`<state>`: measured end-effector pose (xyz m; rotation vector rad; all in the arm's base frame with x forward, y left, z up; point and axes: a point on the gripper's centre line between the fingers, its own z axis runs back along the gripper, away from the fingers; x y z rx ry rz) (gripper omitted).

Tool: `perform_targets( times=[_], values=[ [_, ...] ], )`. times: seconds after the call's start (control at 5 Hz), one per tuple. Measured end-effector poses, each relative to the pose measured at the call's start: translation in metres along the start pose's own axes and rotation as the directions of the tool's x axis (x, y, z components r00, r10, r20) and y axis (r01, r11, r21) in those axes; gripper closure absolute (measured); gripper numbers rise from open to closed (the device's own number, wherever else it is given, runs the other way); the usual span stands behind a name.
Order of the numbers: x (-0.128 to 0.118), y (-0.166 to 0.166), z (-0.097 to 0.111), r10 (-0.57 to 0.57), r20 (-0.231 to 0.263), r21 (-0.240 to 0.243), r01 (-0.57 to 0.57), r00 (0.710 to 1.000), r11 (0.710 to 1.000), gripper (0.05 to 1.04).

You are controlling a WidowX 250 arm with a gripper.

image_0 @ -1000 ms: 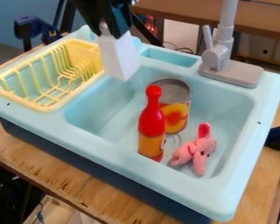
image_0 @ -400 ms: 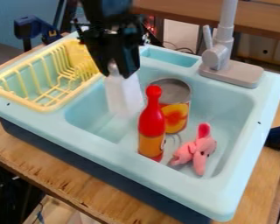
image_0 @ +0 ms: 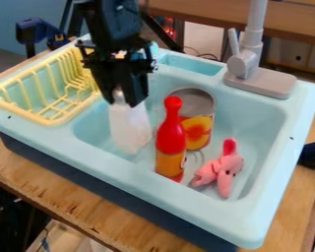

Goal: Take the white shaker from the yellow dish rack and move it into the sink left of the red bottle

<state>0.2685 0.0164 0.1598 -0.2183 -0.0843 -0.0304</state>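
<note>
"What's the gripper [image_0: 126,97] got there?"

"It's pinching a white bottle [image_0: 129,129] by its narrow top. The bottle hangs nearly upright in the left end of the basin, just in from the sink's [image_0: 134,170] near edge. From here I can't tell whether its base touches the floor of it."

"And that red bottle [image_0: 171,140] to its right?"

"Standing about midway along the basin, toward the near edge (looks like toy ketchup to me). A can [image_0: 198,129] with an orange and yellow label sits just behind it, on the far-edge side. I can't make out whether they touch."

"There's something pink, too."

"A little plush toy [image_0: 224,170], near the basin's near right corner."

"What about farther out?"

"A yellow dish rack [image_0: 45,119] along the sink's left edge, a grey faucet [image_0: 247,64] at its far right corner, and the wooden table [image_0: 55,189] under everything."
</note>
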Motion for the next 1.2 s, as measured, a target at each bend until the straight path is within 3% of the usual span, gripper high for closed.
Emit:
perform_targets(
  times=[0.2,0.4,0.6,0.8,1.0,1.2],
  values=[
    [-0.004,0.008,-0.010,-0.026,-0.002,0.032,0.026,1.000,0.999,0.567],
    [-0.003,0.010,-0.010,-0.034,-0.001,0.049,0.034,0.999,0.998,0.485],
    [-0.004,0.006,-0.010,-0.042,-0.012,0.048,0.043,0.999,0.998,0.183],
    [0.002,0.003,0.000,-0.031,0.005,0.050,0.030,1.000,0.998,0.073],
    [0.011,-0.005,0.015,-0.039,0.027,0.062,0.037,0.999,0.997,0.077],
    [0.023,-0.028,0.040,-0.105,0.033,0.119,0.101,0.994,0.988,0.081]
  ],
)
